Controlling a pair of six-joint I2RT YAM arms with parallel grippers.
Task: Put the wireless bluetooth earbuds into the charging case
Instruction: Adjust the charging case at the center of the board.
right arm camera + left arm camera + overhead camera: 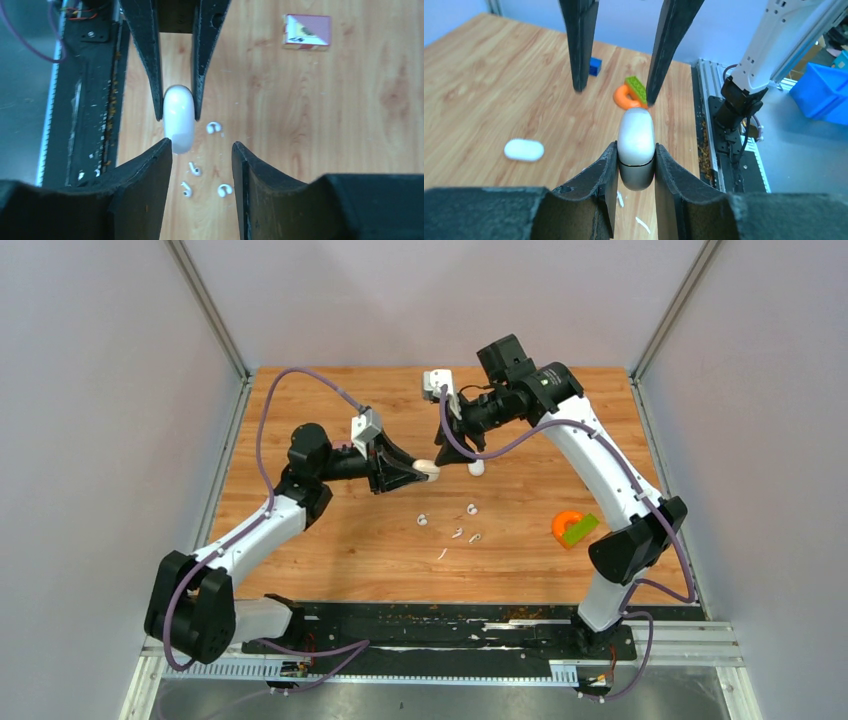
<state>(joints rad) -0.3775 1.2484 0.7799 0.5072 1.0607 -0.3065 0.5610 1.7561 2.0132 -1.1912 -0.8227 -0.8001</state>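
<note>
Left tool [636, 150] clamps charging case [636, 127]. Its long axis aims into right tool [201, 145], which is wide and empty. Earbuds [214, 127] lie on surface [325, 125] directly beneath.

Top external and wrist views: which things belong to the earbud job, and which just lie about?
Job: charging case in left gripper; second white case; four earbuds.
Lying about: orange ring with green block; blue block; red-and-white box; white sliver.

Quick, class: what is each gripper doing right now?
Left gripper: closed on the white charging case.
Right gripper: open, holding nothing.
</note>
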